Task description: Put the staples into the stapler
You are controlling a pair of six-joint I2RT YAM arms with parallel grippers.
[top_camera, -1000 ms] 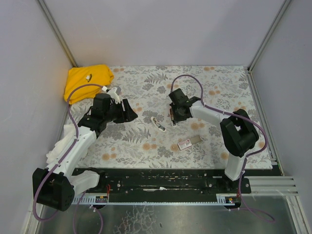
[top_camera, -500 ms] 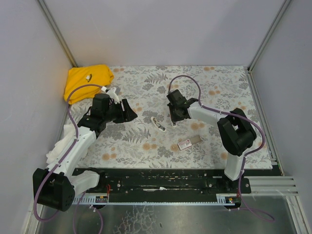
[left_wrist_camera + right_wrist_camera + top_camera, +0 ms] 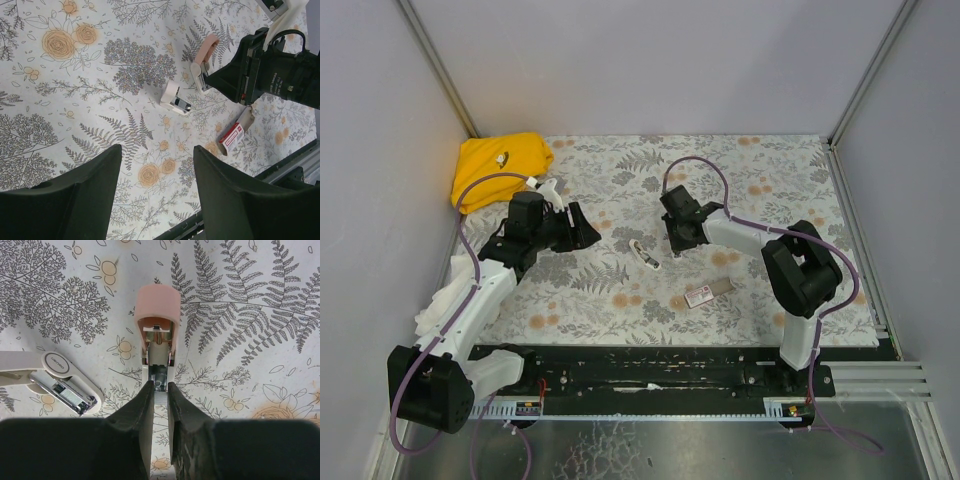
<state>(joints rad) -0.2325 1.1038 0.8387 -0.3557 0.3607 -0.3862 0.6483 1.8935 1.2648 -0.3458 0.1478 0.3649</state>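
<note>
We see the right gripper (image 3: 160, 386), pinched narrowly on the staples (image 3: 160, 398), pointing straight up-frame at the opened stapler (image 3: 158, 335), whose long axis runs vertically, in line.

Left arm (image 3: 480, 285): reaching forward, raised.
Left gripper (image 3: 156, 155): fingers spread, empty.
Right gripper (image 3: 160, 386): lowered, fingers nearly together, seemingly pinching the staples (image 3: 160, 400).

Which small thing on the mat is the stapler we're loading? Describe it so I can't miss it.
On the flowered mat, look just ahead of the right arm's fingers: the stapler sits right at their tips, hinged open. Its rounded pale pink cap sets it apart from the white piece beside it and the red-and-white box nearer the arm bases.
</note>
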